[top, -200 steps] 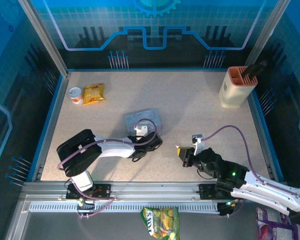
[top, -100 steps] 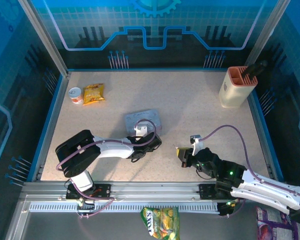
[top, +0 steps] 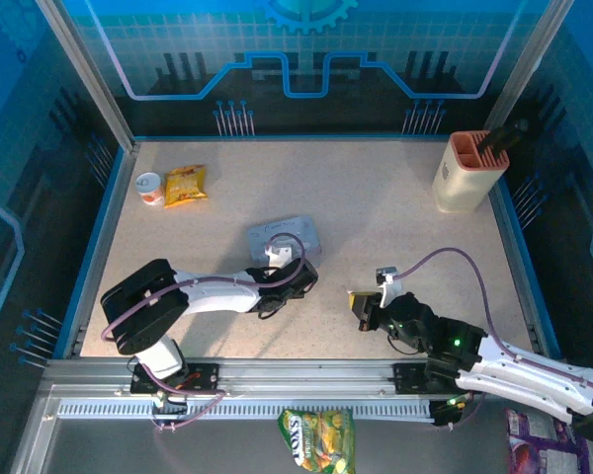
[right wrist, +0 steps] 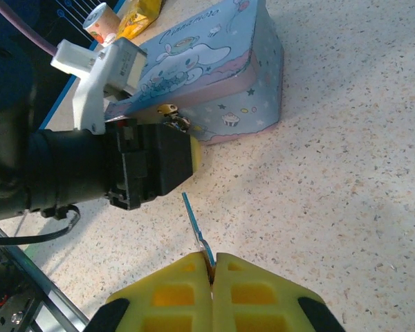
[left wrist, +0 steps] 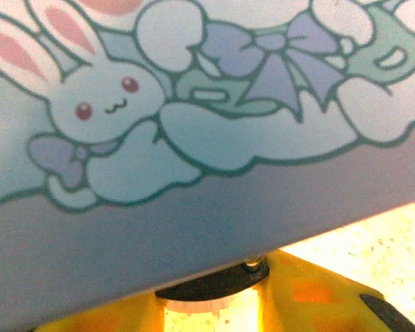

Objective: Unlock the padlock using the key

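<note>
We see the right gripper [right wrist: 211, 263] with its yellow pads pressed together, pinching the key [right wrist: 194, 221] by its end. The thin blade sticks straight out ahead of the fingertips and slants slightly left, clear of the speckled tabletop [right wrist: 346, 166]. Just beyond the key's tip sits the left gripper [right wrist: 191, 152], a black block with a yellow fingertip, its white wrist camera [right wrist: 104, 72] on top. It is pushed up against the near side of the cartoon-printed tin box [right wrist: 221, 66]. The padlock [right wrist: 171, 113] is a tiny dark and brassy piece at the tin's lower front edge, right at the left gripper's tip and well ahead of the key. From the left wrist we look straight onto the tin's rabbit print, with yellow fingers [left wrist: 318, 297] below it and a dark rounded piece between them. Those jaws are most likely closed on that piece and stand a little apart. Off behind the left arm lie a yellow snack bag [top: 186, 185] and a small cup [top: 150, 188].
</note>
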Tool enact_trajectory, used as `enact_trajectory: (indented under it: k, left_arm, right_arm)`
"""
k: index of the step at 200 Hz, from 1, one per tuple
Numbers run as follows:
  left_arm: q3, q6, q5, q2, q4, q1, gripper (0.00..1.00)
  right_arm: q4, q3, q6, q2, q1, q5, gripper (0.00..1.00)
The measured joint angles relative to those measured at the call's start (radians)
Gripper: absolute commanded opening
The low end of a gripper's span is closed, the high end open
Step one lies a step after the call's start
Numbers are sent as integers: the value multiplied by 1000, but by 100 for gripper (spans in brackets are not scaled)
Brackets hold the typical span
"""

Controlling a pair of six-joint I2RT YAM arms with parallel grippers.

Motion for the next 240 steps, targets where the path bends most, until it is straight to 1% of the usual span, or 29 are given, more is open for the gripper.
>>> enact_trajectory:
  k: [31,59,96,138,166,209,223,240]
  left_arm:
    - [0,0,71,-32,-28,3,27]
    - [0,-3,164,-70,-39,25,26]
    - [-3,-8,270,-111,-38,63,25]
    - [-4,-16,342,-136,-40,70,24]
    - [-13,-42,378,-163,-29,79,22]
    - [-63,-106,418,-177,30,82,21]
    - [-72,-113,418,-181,36,82,21]
    - [-80,-126,418,-189,43,82,21]
  right_arm:
    - [24,-22,-1,23,2,0,0]
    - [78,-51,-9,68,13,-3,0]
    - [227,-92,-55,174,69,10,0]
    - [463,-112,-150,394,165,37,0]
    - [642,-113,-176,560,215,70,0]
    - [945,-118,-159,832,227,140,0]
    - [1028,-121,-159,895,227,149,0]
    - [1092,-121,-159,936,226,156,0]
